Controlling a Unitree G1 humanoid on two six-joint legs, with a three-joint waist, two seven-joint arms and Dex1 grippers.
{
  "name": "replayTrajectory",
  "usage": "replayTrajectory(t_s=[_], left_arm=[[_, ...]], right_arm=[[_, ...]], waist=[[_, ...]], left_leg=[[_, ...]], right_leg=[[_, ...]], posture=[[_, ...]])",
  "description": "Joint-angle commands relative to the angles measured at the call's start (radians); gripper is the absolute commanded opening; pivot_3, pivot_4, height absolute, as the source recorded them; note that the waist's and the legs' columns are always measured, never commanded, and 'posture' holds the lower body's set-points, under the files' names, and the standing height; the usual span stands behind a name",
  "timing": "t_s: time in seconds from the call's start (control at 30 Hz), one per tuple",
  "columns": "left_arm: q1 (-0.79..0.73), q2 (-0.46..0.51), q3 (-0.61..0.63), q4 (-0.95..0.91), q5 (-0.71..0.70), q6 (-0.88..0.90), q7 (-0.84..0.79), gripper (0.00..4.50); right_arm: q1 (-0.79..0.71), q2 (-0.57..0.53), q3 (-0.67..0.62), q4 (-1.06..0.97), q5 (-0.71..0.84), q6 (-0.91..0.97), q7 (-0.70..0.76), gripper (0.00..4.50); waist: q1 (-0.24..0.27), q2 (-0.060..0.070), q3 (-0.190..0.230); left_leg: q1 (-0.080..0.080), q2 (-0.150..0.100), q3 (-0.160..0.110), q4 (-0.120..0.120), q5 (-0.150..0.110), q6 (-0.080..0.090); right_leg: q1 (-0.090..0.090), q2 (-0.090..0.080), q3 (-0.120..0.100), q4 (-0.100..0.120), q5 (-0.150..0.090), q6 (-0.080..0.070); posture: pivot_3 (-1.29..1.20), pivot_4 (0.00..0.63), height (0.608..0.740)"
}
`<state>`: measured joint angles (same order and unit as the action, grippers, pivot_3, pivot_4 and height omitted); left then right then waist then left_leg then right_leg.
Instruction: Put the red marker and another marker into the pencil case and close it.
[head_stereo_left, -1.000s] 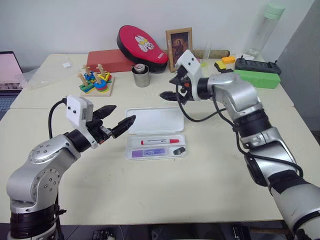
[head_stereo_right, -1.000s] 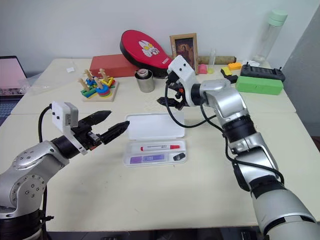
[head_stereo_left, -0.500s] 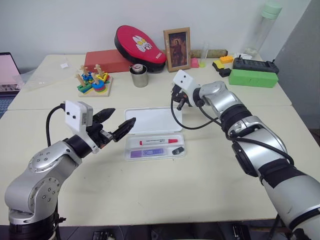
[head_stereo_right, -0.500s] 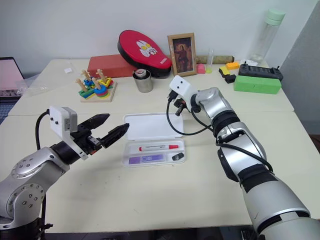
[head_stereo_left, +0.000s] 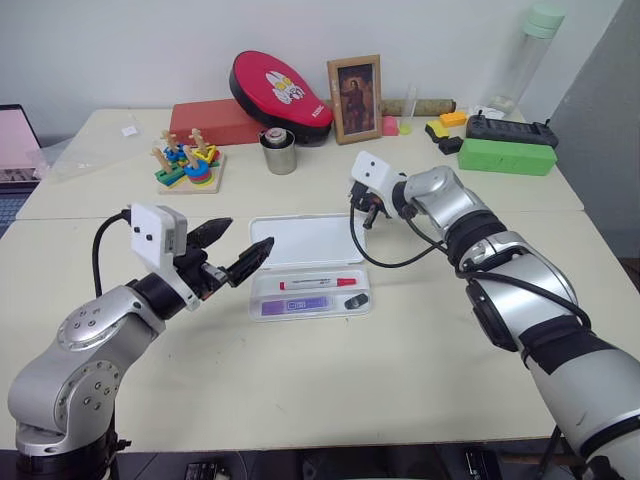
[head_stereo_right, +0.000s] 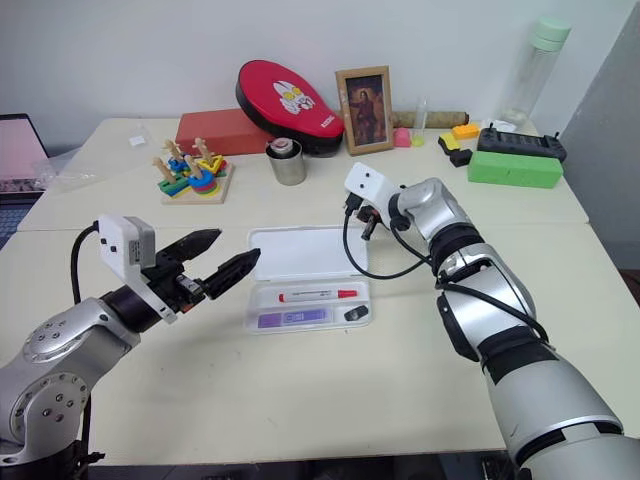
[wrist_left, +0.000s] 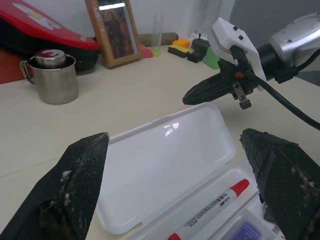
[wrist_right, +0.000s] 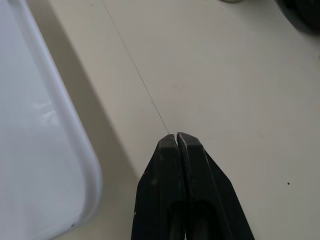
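Your pencil case (head_stereo_left: 310, 262) lies open on the table (head_stereo_left: 400, 350), lid folded back flat toward the far side, tray toward the robot. In the tray the red marker (head_stereo_left: 318, 284) lies lengthwise along the hinge side, red cap pointing to the robot's right; the purple highlighter (head_stereo_left: 296, 304) lies parallel to it on the near side, and a small black piece (head_stereo_left: 357, 299) sits at the right end of the tray beside the highlighter. Your left gripper (head_stereo_left: 232, 252) hovers just left of the case, pointing toward it, fingers spread wide and holding nothing. Your right gripper (wrist_right: 176, 141) is near the lid's far right corner, angled down over bare tabletop just beside the lid's rim, its two fingers pressed together with nothing between them. Whether the tips touch the table you cannot tell. A steel cup (head_stereo_left: 280, 152) stands well behind the case.
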<state>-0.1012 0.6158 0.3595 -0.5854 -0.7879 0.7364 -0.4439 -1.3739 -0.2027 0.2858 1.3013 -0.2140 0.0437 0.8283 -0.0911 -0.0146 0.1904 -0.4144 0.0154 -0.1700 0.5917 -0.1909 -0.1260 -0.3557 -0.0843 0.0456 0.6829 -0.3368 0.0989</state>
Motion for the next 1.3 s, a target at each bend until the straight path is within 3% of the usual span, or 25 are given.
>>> replayTrajectory(t_s=[0.03,0.67,1.3], left_arm=[[-0.007,0.007,0.008,-0.031,-0.014,-0.012,0.003,4.50],[-0.015,0.017,-0.005,-0.021,-0.013,-0.003,-0.014,4.50],[0.254,0.161,0.141,-0.095,-0.133,0.061,-0.145,4.50]], right_arm=[[-0.008,-0.005,-0.035,-0.015,0.015,-0.018,0.055,0.02],[0.012,-0.018,-0.117,-0.120,0.101,-0.087,0.407,0.02],[0.105,-0.033,-0.055,-0.288,0.102,-0.125,0.599,0.02]], waist=[[0.000,0.000,0.000],[-0.002,0.000,0.000],[0.001,0.001,0.000]], left_leg=[[0.000,0.000,0.000,0.000,0.000,0.000],[0.000,0.000,0.000,0.000,0.000,0.000],[0.001,0.000,0.000,0.000,0.000,0.000]], right_leg=[[0.000,0.000,0.000,0.000,0.000,0.000],[0.000,0.000,0.000,0.000,0.000,0.000],[0.001,0.000,0.000,0.000,0.000,0.000]], posture=[[0.00,0.150,0.740],[0.00,0.150,0.740],[0.00,0.150,0.740]])
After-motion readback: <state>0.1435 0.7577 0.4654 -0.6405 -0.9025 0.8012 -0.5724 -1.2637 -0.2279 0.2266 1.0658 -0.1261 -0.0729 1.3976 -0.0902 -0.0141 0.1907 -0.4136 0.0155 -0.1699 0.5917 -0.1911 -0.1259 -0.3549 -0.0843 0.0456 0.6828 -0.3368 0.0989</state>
